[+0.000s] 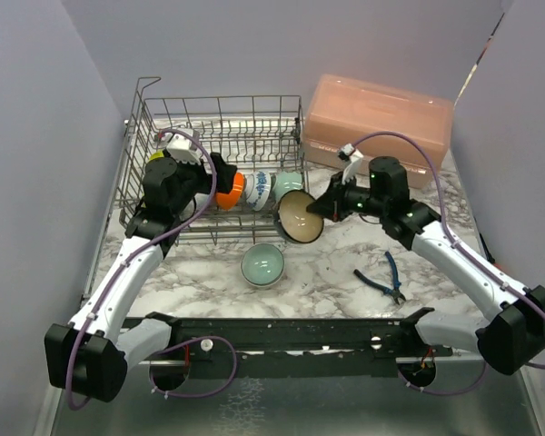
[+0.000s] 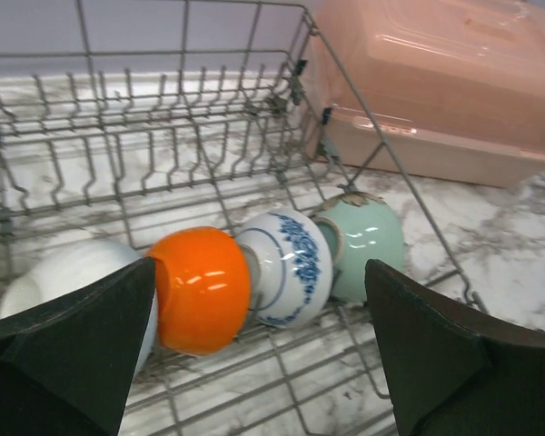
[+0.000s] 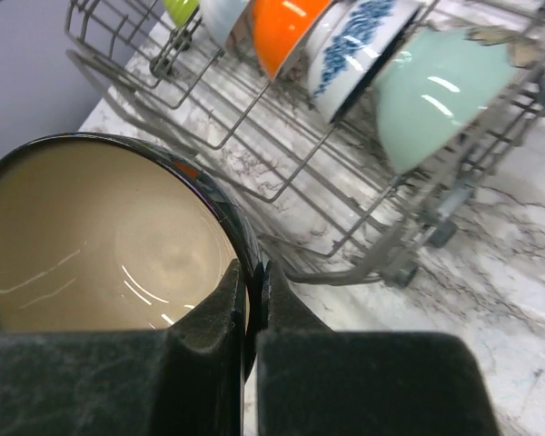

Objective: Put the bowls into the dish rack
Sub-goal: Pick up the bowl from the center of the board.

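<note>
Five bowls, as far as I can count, stand on edge in one row along the near side of the dish rack (image 1: 254, 127): a lime-yellow one (image 3: 182, 7) of which I see only a sliver, a white bowl (image 2: 64, 272), an orange bowl (image 2: 200, 291), a blue-patterned bowl (image 2: 286, 268) and a pale teal bowl (image 2: 368, 245). This part I judge as done.

My right gripper (image 3: 252, 291) is pressed together on the rim of a dark bowl (image 1: 300, 216) with a beige inside. It holds this bowl tilted, just outside the near right corner of the rack, so it is not yet loaded. My left gripper (image 2: 259, 272) is spread wide and hovers over the row, holding nothing.

One more teal bowl (image 1: 262, 265) sits upright on the table (image 1: 327, 263) in front of the rack. So I see two bowls left to place; others I cannot find.
</note>
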### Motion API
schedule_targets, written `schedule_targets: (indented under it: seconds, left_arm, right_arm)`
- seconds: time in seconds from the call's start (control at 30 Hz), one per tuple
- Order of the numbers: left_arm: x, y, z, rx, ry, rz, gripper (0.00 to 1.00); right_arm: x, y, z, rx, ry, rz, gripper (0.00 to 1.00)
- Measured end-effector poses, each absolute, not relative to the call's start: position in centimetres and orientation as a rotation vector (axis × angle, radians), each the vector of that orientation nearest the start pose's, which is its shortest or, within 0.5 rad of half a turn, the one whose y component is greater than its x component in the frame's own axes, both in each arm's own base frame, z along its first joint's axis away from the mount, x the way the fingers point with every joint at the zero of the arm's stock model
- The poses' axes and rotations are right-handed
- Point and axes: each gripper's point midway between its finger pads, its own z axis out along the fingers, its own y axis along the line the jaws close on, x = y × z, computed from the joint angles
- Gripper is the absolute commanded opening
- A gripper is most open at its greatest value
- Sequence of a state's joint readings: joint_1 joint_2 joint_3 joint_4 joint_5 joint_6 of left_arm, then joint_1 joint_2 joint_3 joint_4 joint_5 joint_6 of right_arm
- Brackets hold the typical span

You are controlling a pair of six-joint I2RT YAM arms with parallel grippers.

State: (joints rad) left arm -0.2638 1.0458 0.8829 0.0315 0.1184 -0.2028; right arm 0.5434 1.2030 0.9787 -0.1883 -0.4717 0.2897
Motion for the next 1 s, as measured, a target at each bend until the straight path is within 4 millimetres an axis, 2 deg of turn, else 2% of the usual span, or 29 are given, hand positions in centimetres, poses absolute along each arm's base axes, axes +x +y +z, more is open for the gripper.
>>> schedule_targets:
  seconds: [0.13,0.23,0.3,0.43,0.57,0.63,0.8,1.0]
  left_arm:
    - [35.2,-15.1,28.3,0.101,1.757,-0.646,0.97]
    - [34.5,-16.5,28.8,0.069,1.767,-0.777,0.97]
    - [33.9,-17.7,29.4,0.045,1.772,-0.879,0.97]
    - [32.4,-21.0,30.1,0.031,1.805,-1.069,0.97]
    - [29.9,-25.5,30.7,0.075,1.85,-1.247,0.98]
    - [28.9,-27.1,31.1,0.094,1.863,-1.309,0.99]
    - [26.3,-30.1,31.3,0.117,1.906,-1.426,0.99]
    - [24.4,-32.7,29.6,0.132,1.995,-1.486,0.99]
  right_arm:
    - [28.6,23.0,24.0,-0.448,1.995,1.005,0.0]
    - [29.5,20.3,23.9,-0.35,1.988,1.004,0.0]
    - [29.8,19.2,23.8,-0.309,1.987,1.009,0.0]
    - [29.3,19.3,23.5,-0.309,1.99,1.046,0.0]
    - [29.0,19.5,23.8,-0.315,1.983,1.069,0.0]
    - [28.9,19.5,24.1,-0.321,1.973,1.074,0.0]
    - [28.6,19.6,24.6,-0.334,1.955,1.082,0.0]
    - [28.6,19.6,24.8,-0.336,1.952,1.083,0.0]
